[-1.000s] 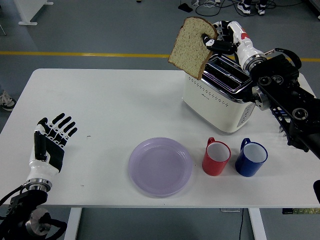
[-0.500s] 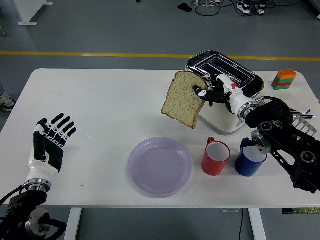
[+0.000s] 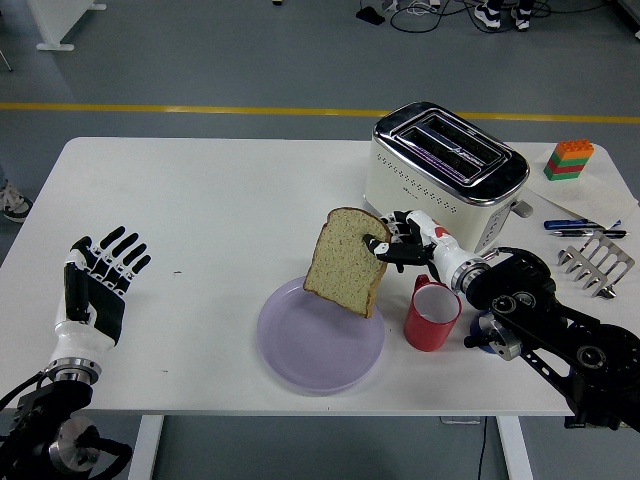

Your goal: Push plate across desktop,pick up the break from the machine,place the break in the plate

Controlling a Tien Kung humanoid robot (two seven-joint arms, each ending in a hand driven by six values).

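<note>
A slice of brown bread [image 3: 345, 262] hangs upright just above the far right part of the lilac plate [image 3: 300, 350], pinched by my right hand [image 3: 392, 247], which is shut on its right edge. The plate lies near the table's front edge, in the middle. The white and chrome toaster [image 3: 445, 170] stands behind, at the back right, with both slots showing nothing in them. My left hand [image 3: 100, 275] rests at the front left of the table with its fingers spread, holding nothing.
A red mug [image 3: 432, 316] stands right of the plate, under my right forearm. A blue mug [image 3: 487, 336] is mostly hidden behind the arm. Stacked toy bricks [image 3: 567, 159], pens [image 3: 583, 226] and a metal rack [image 3: 592, 264] lie at the far right.
My right hand has carried the bread from above the toaster down and to the left, to just over the plate. The left hand has stayed put.
</note>
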